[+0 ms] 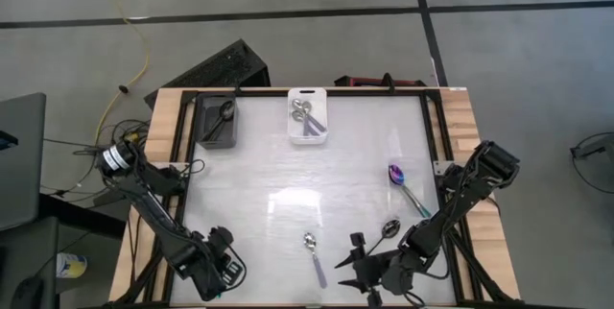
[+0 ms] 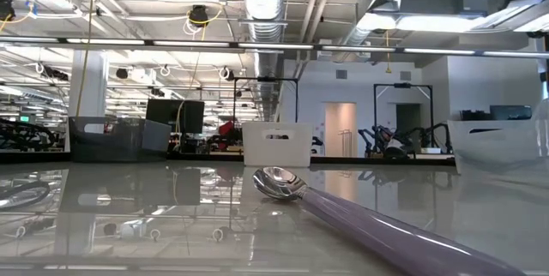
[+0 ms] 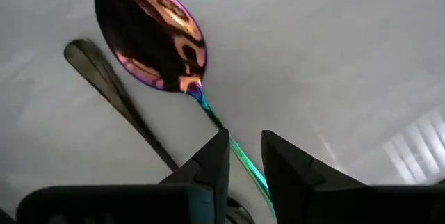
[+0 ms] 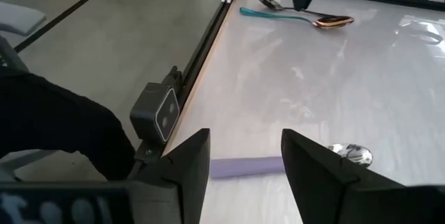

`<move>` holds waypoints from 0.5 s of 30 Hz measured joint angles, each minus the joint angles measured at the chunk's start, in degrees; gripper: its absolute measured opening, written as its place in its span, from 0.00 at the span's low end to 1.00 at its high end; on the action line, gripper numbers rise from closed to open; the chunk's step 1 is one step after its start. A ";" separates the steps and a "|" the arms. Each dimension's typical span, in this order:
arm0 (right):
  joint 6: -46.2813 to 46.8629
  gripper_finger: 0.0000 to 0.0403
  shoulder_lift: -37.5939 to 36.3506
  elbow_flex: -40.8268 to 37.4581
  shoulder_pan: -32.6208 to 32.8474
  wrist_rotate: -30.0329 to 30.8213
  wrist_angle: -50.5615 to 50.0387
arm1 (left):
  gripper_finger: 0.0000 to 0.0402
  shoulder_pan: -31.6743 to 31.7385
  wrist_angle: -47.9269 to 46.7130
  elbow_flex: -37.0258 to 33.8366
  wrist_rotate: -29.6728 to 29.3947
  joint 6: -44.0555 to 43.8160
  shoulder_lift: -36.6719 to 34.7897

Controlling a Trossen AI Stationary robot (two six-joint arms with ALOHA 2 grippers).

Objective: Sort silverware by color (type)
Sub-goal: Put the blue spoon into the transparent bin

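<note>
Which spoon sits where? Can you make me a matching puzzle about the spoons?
Spoons:
1. black spoon
2. silver spoons
3. rainbow spoon
4. lilac-handled spoon

Places:
A. in the white bin
B. in the dark bin
C. on the table, midway across
D. on the table, near its right edge

Pairs: 1-B, 2-A, 3-D, 4-C

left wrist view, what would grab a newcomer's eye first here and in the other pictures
The iridescent rainbow spoon fills the left wrist view, its teal handle running between the open fingers of the left gripper, with a dark spoon handle beside it. In the low view a lilac-handled silver spoon looms in the foreground. The right gripper faces it, fingers wide apart.
</note>
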 joint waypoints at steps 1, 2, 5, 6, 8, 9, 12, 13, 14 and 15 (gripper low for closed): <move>0.02 0.50 -0.01 0.00 0.02 0.00 -0.35 | 0.17 0.04 0.01 0.00 -0.10 0.01 0.22; 0.02 0.50 -0.01 0.00 0.02 0.00 -0.69 | 0.17 0.05 0.22 0.00 -0.13 -0.04 0.69; 0.02 0.50 -0.01 0.00 0.02 0.00 -0.98 | 0.17 0.02 -1.08 0.00 1.37 0.00 1.83; 0.02 0.50 -0.01 0.00 0.02 0.00 -1.06 | 0.17 0.02 -1.32 -0.01 1.83 0.02 2.34; 0.02 0.50 -0.01 0.00 0.02 0.00 -1.24 | 0.17 0.03 -1.30 -0.02 2.79 0.03 3.39; 0.01 0.50 -0.01 0.00 0.02 0.00 -1.30 | 0.17 0.17 -1.68 -0.02 3.05 0.00 3.67; 0.00 0.50 -0.01 0.00 0.02 0.00 -1.31 | 0.17 0.17 -1.95 0.11 4.60 -0.20 4.54; 0.00 0.50 -0.01 0.00 0.02 0.00 -1.37 | 0.17 0.18 -1.63 0.09 4.72 -0.03 4.89; -0.01 0.50 -0.01 0.00 0.02 0.00 -1.38 | 0.17 0.21 -1.21 0.01 4.72 0.03 5.26; -0.02 0.50 -0.01 0.00 0.02 0.00 -1.40 | 0.17 0.17 -0.90 -0.04 4.38 0.11 5.32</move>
